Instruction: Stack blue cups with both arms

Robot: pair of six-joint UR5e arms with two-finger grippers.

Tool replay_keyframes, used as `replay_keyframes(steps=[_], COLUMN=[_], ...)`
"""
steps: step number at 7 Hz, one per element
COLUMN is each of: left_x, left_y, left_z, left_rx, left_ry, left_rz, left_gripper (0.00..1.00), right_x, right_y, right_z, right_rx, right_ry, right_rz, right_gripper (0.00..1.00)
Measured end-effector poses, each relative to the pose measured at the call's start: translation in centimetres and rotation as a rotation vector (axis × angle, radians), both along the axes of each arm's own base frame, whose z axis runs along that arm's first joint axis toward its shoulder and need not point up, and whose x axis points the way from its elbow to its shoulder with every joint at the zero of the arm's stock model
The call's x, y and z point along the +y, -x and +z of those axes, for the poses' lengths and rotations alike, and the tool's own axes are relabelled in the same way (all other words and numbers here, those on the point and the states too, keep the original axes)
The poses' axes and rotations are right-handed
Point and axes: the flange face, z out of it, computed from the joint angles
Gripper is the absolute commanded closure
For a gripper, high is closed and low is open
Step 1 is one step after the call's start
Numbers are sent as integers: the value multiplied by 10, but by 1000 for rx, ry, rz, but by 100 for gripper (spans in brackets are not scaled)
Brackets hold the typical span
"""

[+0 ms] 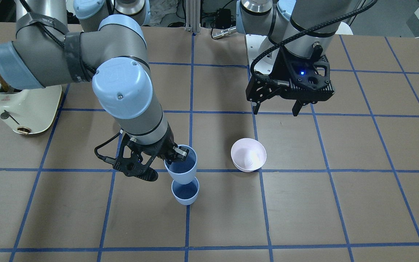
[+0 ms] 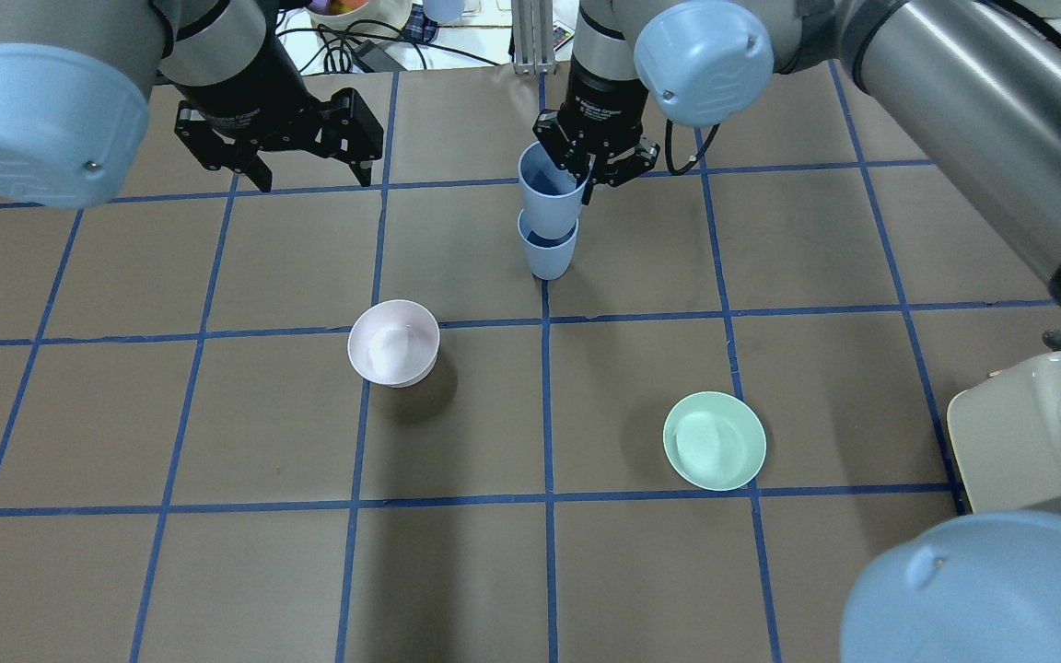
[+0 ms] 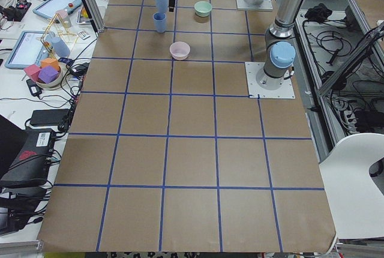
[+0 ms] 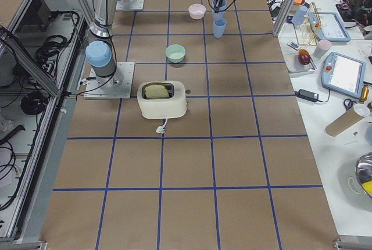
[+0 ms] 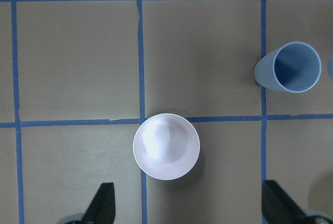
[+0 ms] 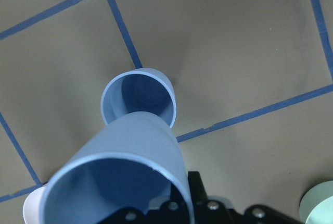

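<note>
One blue cup stands upright on the table; it also shows in the overhead view and the right wrist view. My right gripper is shut on the rim of the second blue cup, one finger inside and one outside. It holds that cup slightly tilted just above the standing one; the held cup fills the near part of the right wrist view. My left gripper is open and empty, hovering above the table away from both cups.
A pale-pink bowl sits below my left gripper and shows in its wrist view. A mint-green bowl sits nearer the robot on the right side. A cream toaster stands at the right edge.
</note>
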Motion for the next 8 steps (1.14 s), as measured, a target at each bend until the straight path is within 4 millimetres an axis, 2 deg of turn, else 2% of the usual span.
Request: replay_keyframes(steps=[3, 5, 7, 8], left_x=[-1, -1, -1, 0], left_y=[-1, -1, -1, -1], left_z=[3, 2, 2, 2], left_rx=[3, 1, -1, -1], left_ry=[4, 2, -1, -3], left_rz=[5, 6, 6, 6], left_gripper=[0, 0, 0, 0], right_x=[-8, -10, -10, -11], right_y=[-7, -8, -8, -8], right_z=[-21, -28, -30, -30], right_rx=[5, 13, 15, 15], right_ry=[2, -6, -6, -1], right_rz=[0, -3, -1, 2], right_gripper=[100, 100, 7, 0])
